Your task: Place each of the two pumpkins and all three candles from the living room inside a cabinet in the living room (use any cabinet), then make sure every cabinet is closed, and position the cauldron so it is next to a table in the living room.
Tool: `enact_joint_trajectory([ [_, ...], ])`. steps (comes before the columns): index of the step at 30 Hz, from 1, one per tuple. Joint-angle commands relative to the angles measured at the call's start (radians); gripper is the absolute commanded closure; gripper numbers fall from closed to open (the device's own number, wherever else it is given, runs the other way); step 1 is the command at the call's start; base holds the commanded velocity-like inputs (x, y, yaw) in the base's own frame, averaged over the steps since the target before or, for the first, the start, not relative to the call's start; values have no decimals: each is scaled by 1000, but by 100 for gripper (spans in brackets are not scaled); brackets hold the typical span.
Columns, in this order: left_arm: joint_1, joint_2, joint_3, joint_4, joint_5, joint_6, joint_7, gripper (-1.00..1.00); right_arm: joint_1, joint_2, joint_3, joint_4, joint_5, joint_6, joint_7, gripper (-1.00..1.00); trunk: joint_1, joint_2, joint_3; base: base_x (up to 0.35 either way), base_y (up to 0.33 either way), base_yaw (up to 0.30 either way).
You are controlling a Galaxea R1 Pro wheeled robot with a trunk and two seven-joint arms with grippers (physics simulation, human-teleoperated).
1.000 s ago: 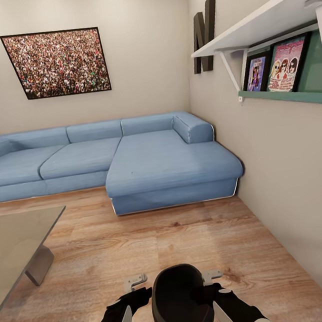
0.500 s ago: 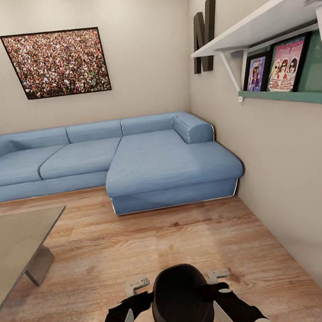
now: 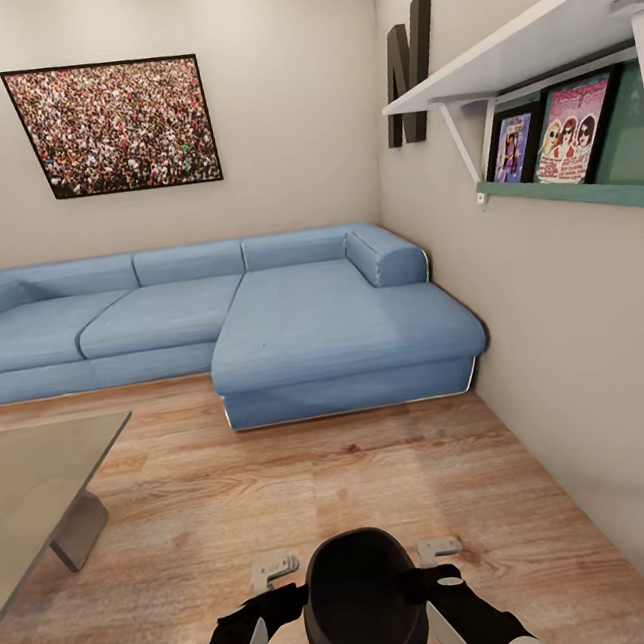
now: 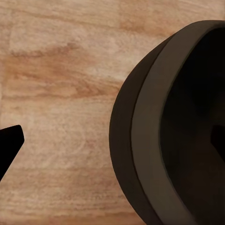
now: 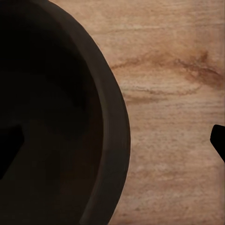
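Cauldron (image 3: 359, 605), squat, round and plain black with a wide dark mouth, sits low in the head view between the robot's two arms, above the light wood-plank floor (image 3: 381, 476). Left gripper (image 3: 275, 574) stands at the cauldron's left side and right gripper (image 3: 437, 550) at its right, each with a pale finger showing just beside the pot's rim; whether either is clenched on the wall or released cannot be told, since the black arms and pot merge. From the left wrist camera the cauldron (image 4: 178, 136) shows a broad matte rim band and a shadowed hollow, with a dark fingertip (image 4: 8, 143) out over the planks and another faintly seen inside the hollow. From the right wrist camera the cauldron (image 5: 56, 117) is nearly pure black, its inside hard to read, with a finger tip (image 5: 218, 138) cut off at the frame edge. The cauldron's base is cut off by the head view's lower edge, so contact with the floor cannot be judged. Left of the cauldron stands the glossy grey surface (image 3: 30, 489), only one corner and a block leg visible. Beyond the cauldron lies the blue L-shaped sofa (image 3: 332, 321).
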Motion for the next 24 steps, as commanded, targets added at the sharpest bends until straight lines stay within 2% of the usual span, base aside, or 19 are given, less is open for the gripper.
enact_joint_trajectory([
  [1,0,-1,6,-2,0,6,-2,-100,0,0,6,-2,-4,7,-8,-100,0,0,-1,0,0,0],
  [5,0,-1,6,-2,0,6,-2,-100,0,0,7,-2,-4,7,-8,-100,0,0,-1,0,0,0],
  [15,0,-1,6,-2,1,6,-2,-100,0,0,8,-2,-4,7,-8,-100,4,-3,-40,0,0,0],
  [24,0,-1,7,-2,1,6,-2,-100,0,0,9,-2,-4,7,-8,-100,4,-3,-40,0,0,0],
])
